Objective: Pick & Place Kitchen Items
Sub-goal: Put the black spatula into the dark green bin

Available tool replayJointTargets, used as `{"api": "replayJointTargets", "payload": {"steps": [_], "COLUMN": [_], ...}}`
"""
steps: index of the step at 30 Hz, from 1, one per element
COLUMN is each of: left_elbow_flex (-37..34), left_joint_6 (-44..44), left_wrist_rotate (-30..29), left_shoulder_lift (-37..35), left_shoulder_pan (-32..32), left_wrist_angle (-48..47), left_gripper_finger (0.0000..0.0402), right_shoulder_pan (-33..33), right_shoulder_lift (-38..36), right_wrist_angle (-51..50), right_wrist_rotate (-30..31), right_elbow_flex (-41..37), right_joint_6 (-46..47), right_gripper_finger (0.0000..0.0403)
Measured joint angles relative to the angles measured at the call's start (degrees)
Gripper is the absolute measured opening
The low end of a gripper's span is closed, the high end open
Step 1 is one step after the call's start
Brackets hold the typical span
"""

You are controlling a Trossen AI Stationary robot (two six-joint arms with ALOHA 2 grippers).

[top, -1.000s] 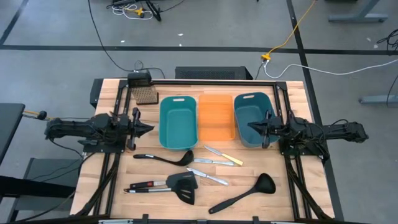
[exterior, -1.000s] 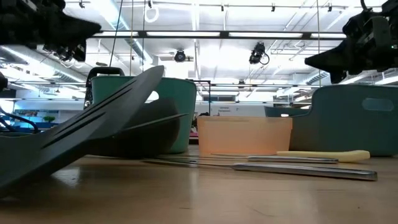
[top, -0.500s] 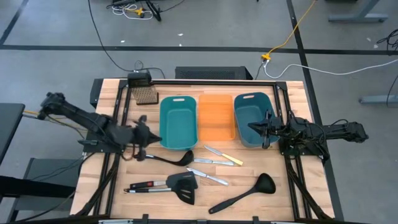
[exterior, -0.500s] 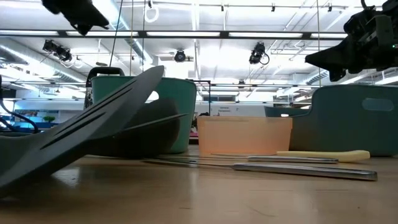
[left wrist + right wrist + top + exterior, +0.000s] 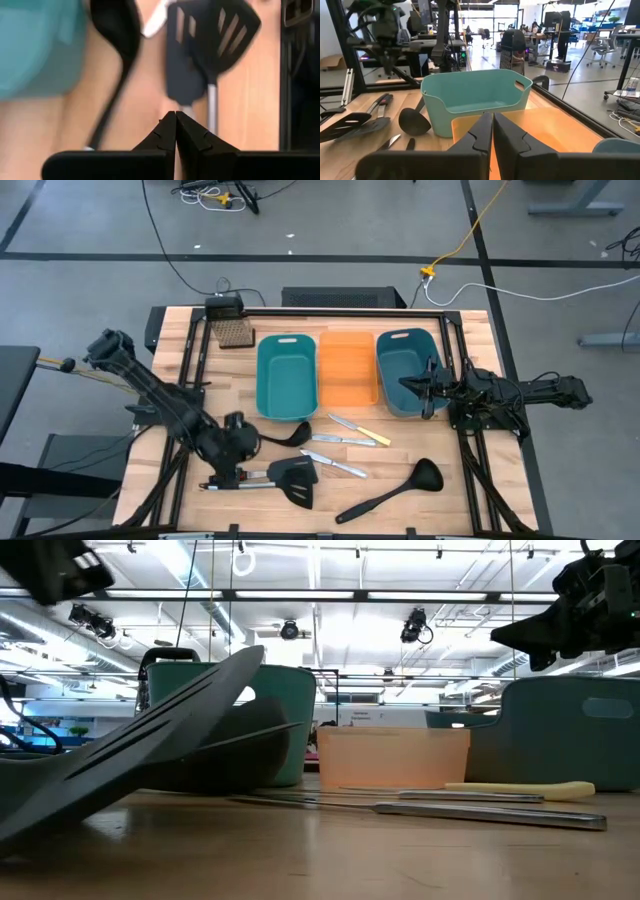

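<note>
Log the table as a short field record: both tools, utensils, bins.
left tool: shut, empty, above the spatula handles
right tool: shut, empty, over the right teal bin
bins: left teal bin, orange bin, right teal bin, nothing visible inside any
utensils on table: two ladles, two spatulas, three knives

We see a light wooden desk (image 5: 330,490) of butcher-block planks, edged by a black metal frame (image 5: 345,309), standing on a grey concrete floor (image 5: 320,225). Dark seams cross the floor. A yellow cable (image 5: 470,232) and a white cable (image 5: 545,292) trail over it beyond the desk, and black cables (image 5: 165,250) run on the other side. From desk height we look into a large open hall: a white ceiling with rows of bright strip lights (image 5: 330,595) and hanging fixtures (image 5: 415,628). Farther back stand office chairs (image 5: 602,50), workstations and tall windows (image 5: 505,12).
</note>
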Motion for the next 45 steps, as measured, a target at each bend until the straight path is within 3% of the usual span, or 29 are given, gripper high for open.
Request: {"api": "replayJointTargets", "payload": {"steps": [6,11,14,20,25,28,37,45], "left_elbow_flex": [0.0,0.0,0.1,4.5,13.0,16.4,17.6,17.5], "left_joint_6": [-3.4,0.3,2.7,2.2,3.7,3.7,3.3,3.3], "left_wrist_rotate": [5.4,7.4,6.9,6.7,3.1,3.0,5.2,5.4], "left_shoulder_lift": [5.7,9.5,11.6,17.9,24.6,27.6,31.7,33.1], "left_shoulder_pan": [-1.2,-3.0,-4.9,-6.4,-6.4,-6.4,-6.6,-7.0], "left_wrist_angle": [4.1,10.5,12.6,10.8,-2.2,-5.4,-5.1,-4.6], "left_gripper_finger": [0.0088,0.0165,0.0191,0.0193,0.0182,0.0187,0.0214,0.0206], "right_shoulder_pan": [0.0,0.0,0.0,0.0,0.0,0.0,0.0,0.0], "right_shoulder_lift": [0.0,0.0,0.0,0.0,0.0,0.0,0.3,0.3], "right_wrist_angle": [0.0,0.1,0.3,0.8,0.8,0.7,0.3,0.3], "right_wrist_rotate": [0.1,0.1,0.2,1.9,2.5,2.5,2.6,3.6], "right_elbow_flex": [0.0,0.0,0.0,0.0,0.0,0.0,0.0,0.0], "right_joint_6": [0.0,0.2,0.3,0.5,1.5,1.6,1.5,1.5], "right_gripper_finger": [0.0027,0.0027,0.0027,0.0027,0.0027,0.0027,0.0027,0.0027]}}
